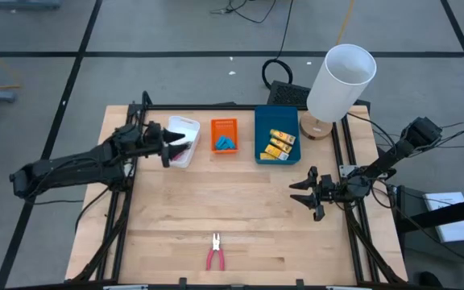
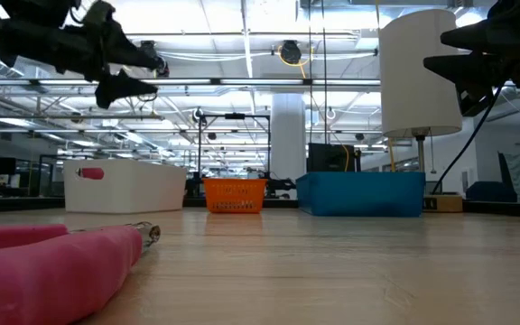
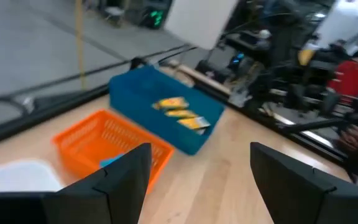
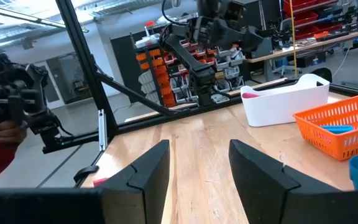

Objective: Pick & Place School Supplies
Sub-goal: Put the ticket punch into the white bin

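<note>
jaws standing open, both empty | left gripper (image 1: pixel 170 147) hovering over white tray (image 1: pixel 185 143) | pliers (image 1: pixel 215 253) lying at 6 o'clock | right gripper (image 1: pixel 304 193) hanging at 3 o'clock

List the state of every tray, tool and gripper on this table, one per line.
left gripper: open, empty, above the white tray
right gripper: open, empty, above bare table
white tray: holds a pink-handled item
orange tray: holds light-blue pieces
blue tray: holds yellow packets
pink-handled pliers: flat on table, untouched
</note>
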`<state>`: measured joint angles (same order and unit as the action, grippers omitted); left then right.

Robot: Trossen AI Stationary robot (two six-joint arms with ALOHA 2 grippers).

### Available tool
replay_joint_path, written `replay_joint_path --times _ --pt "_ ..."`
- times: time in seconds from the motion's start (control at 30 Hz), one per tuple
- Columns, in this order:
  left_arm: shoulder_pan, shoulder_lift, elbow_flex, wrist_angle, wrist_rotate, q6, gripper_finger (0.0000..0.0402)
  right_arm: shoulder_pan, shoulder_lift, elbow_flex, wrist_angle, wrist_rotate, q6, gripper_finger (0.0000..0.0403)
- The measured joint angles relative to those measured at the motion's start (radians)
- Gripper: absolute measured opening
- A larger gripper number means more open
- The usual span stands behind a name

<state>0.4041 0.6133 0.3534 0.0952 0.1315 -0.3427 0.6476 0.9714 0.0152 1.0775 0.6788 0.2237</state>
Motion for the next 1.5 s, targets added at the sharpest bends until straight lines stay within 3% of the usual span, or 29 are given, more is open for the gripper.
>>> replay_joint_path --times 0.23,0.4,0.5,0.63,0.87,1.13,1.33,1.5 --pt "-0.070 -0.011 0.000 0.015 0.011 0.014 0.0278 0.000 0.000 0.000 0.001 0.000 0.000 0.0157" --pt "-0.133 0.003 0.000 0.060 0.223 -0.004 0.0278 0.000 0.000 0.000 0.002 0.000 -0.002 0.0157" --pt "-0.235 0.017 0.000 0.118 0.260 0.032 0.0278 0.000 0.000 0.000 0.002 0.000 -0.001 0.0157" --pt "-0.411 0.060 0.000 0.196 0.165 0.121 0.0278 0.000 0.000 0.000 0.003 0.000 0.000 0.0157" --pt "-0.716 0.197 0.007 0.247 -0.099 0.168 0.0278 0.000 0.000 0.000 0.003 0.003 0.004 0.0157" --pt "-0.987 0.499 0.237 0.071 -0.349 0.093 0.0278 0.000 0.000 0.000 0.003 0.004 0.001 0.0157" --pt "-1.084 0.814 0.490 -0.105 -0.374 0.056 0.0278 0.000 0.000 0.000 0.007 0.005 0.000 0.0157" --pt "-1.107 1.044 0.664 -0.181 -0.320 -0.081 0.0278 -0.001 0.000 0.000 0.013 0.008 -0.008 0.0157"
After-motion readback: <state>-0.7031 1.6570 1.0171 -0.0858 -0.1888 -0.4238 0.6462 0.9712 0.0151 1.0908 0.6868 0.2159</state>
